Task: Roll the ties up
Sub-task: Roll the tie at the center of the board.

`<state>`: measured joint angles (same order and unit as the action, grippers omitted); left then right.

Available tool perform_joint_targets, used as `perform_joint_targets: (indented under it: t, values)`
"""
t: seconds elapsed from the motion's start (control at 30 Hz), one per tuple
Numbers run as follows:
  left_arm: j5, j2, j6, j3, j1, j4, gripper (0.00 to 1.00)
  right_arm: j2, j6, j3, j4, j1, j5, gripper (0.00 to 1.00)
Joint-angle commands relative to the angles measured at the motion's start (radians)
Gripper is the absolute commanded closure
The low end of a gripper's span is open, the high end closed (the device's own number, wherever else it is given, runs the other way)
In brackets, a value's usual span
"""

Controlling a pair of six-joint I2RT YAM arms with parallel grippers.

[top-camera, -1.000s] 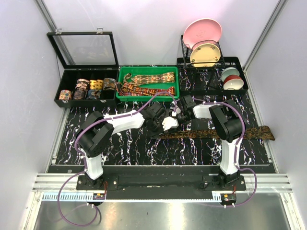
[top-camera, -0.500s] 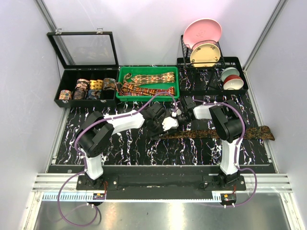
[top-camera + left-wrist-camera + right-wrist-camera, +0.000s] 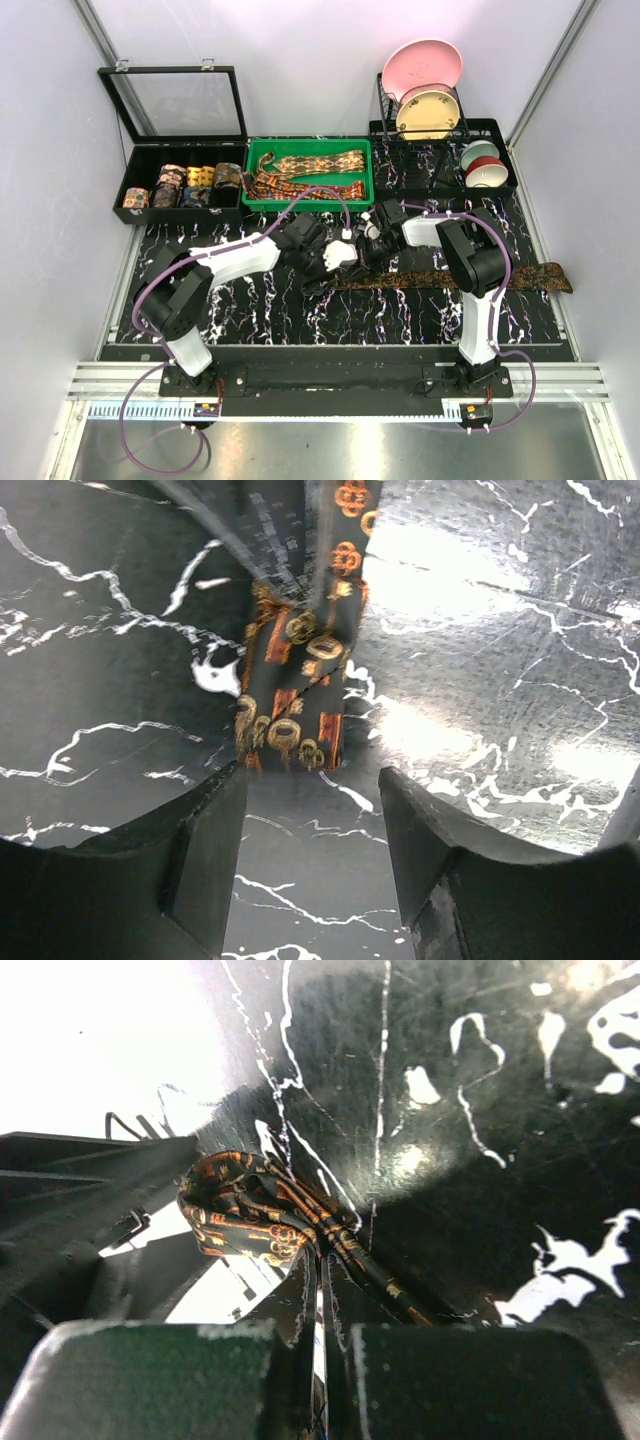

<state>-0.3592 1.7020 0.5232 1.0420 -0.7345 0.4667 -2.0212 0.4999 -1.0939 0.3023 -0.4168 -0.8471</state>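
Note:
A dark tie [image 3: 450,277] with a gold and orange pattern lies flat across the black marble table, its wide end at the right. Its narrow end [image 3: 245,1215] is folded into a small loop. My right gripper [image 3: 320,1350] is shut on the tie just behind that loop, and it sits mid-table [image 3: 368,250] in the top view. My left gripper [image 3: 310,810] is open with only bare table between its fingers. The tie's end [image 3: 295,715] lies just ahead of those fingertips. In the top view the left gripper [image 3: 335,256] is right beside the right one.
A green tray [image 3: 255,150] at the back holds several flat ties. To its left, an open black case [image 3: 135,165] holds several rolled ties. At the back right stand a dish rack [image 3: 385,100] with plates and some bowls [image 3: 482,165].
The left gripper opened, let go of the tie's end and drew back left with its arm. The right gripper closed on the tie beside the loop.

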Motion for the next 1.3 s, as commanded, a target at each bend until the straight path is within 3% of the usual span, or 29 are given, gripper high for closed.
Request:
perform_joint_targets:
  t: [0.0,0.3,0.57,0.93,1.27]
  values:
    - [-0.098,-0.047,0.024,-0.02,0.02,-0.114,0.42,-0.01,-0.032,-0.026,0.018,0.001,0.033,1.0]
    - [-0.158,-0.007,0.078,0.015,0.018,-0.106,0.47,-0.011,-0.037,-0.024,0.02,0.003,0.034,1.0]
    - [-0.188,0.028,0.101,0.058,0.018,-0.063,0.61,-0.013,-0.038,-0.023,0.021,0.003,0.033,1.0]
    - [-0.158,0.111,0.018,0.145,-0.019,-0.102,0.63,-0.017,-0.035,-0.026,0.02,0.003,0.025,1.0]
    - [-0.096,0.188,0.034,0.121,-0.037,-0.051,0.67,0.015,-0.012,-0.023,0.015,0.004,-0.024,0.97]
